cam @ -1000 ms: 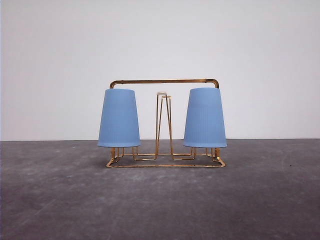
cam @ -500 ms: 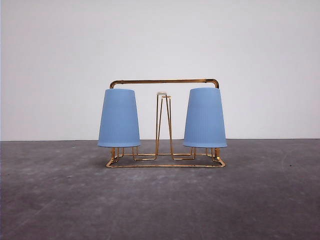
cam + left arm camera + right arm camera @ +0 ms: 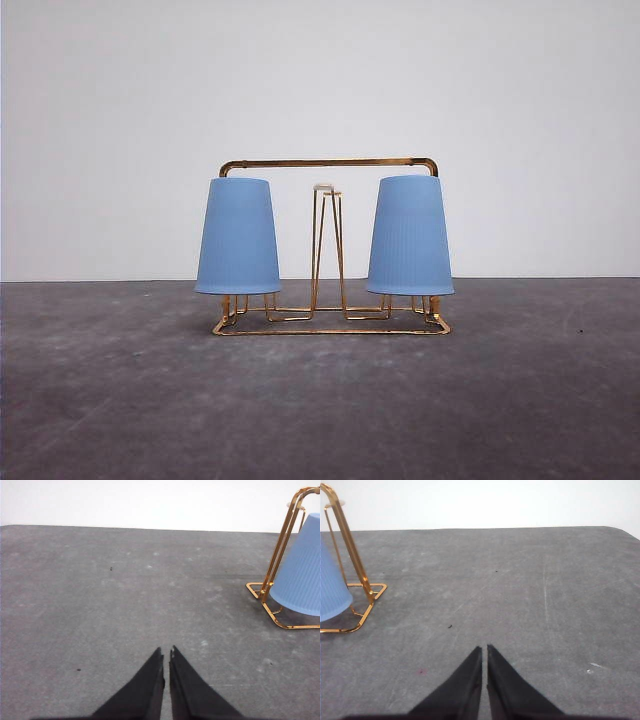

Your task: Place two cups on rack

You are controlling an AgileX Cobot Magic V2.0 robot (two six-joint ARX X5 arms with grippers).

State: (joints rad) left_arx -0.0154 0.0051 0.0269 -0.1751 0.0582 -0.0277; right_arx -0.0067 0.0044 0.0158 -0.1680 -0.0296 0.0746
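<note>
Both cups sit upside down on the rack, arms drawn back with nothing held

Nearest, the left gripper [image 3: 166, 652] and the right gripper [image 3: 484, 649] hang low over bare grey tabletop [image 3: 320, 410], each pair of black fingers [image 3: 147, 685] pressed together to a thin slit and gripping nothing; both are well apart from the rack. Farther in, toward the far edge of the tabletop and about midway between its left and right edges, stands the gold wire rack [image 3: 330, 162] on its flat base. The left cup [image 3: 238, 236] and the right cup [image 3: 410, 235], both light blue, are inverted over the end pegs, rims just above the base wire, apart from each other. Between them the middle pegs [image 3: 325, 250] rise bare, white-tipped. Behind is a plain white wall [image 3: 320, 80]
</note>
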